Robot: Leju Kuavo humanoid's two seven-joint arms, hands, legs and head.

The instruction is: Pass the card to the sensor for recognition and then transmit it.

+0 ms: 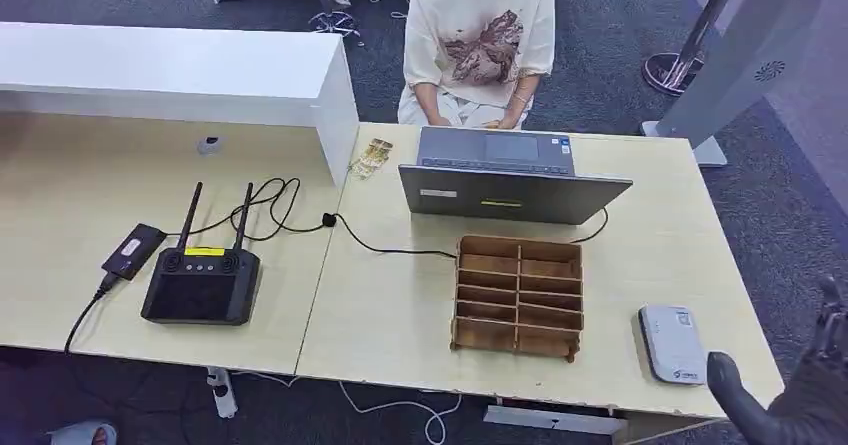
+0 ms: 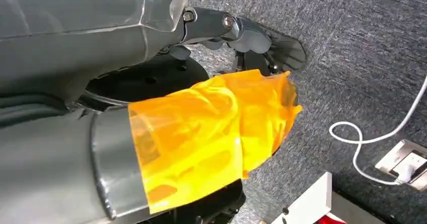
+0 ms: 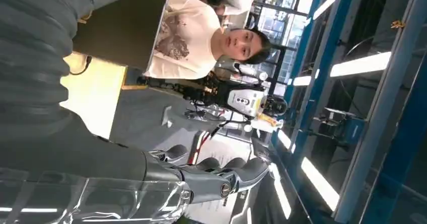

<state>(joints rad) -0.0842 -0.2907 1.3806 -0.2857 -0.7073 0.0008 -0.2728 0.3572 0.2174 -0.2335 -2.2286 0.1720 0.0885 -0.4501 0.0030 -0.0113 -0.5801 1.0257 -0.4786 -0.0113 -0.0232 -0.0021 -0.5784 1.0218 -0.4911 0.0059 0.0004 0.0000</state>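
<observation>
Pale wood desks (image 1: 400, 295) over dark carpet fill your head view, with a person in a printed white shirt (image 1: 480, 35) seated behind a grey laptop (image 1: 510, 180). Your right hand (image 1: 800, 385) rises past the desk's near right corner, just beside the white rounded card sensor (image 1: 672, 343), whose long axis runs away from you; this hand is clearly the nearer one. A brown slotted wooden rack (image 1: 518, 293) stands between sensor and laptop; I cannot make out a card in it. Left of it sit a black twin-antenna controller (image 1: 200, 283) and its cable.

Left wrist view: your left hand (image 2: 241, 32) hangs over carpet, fingers loosely extended, holding nothing.

Right wrist view: fingers (image 3: 226, 176) spread, empty.
</observation>
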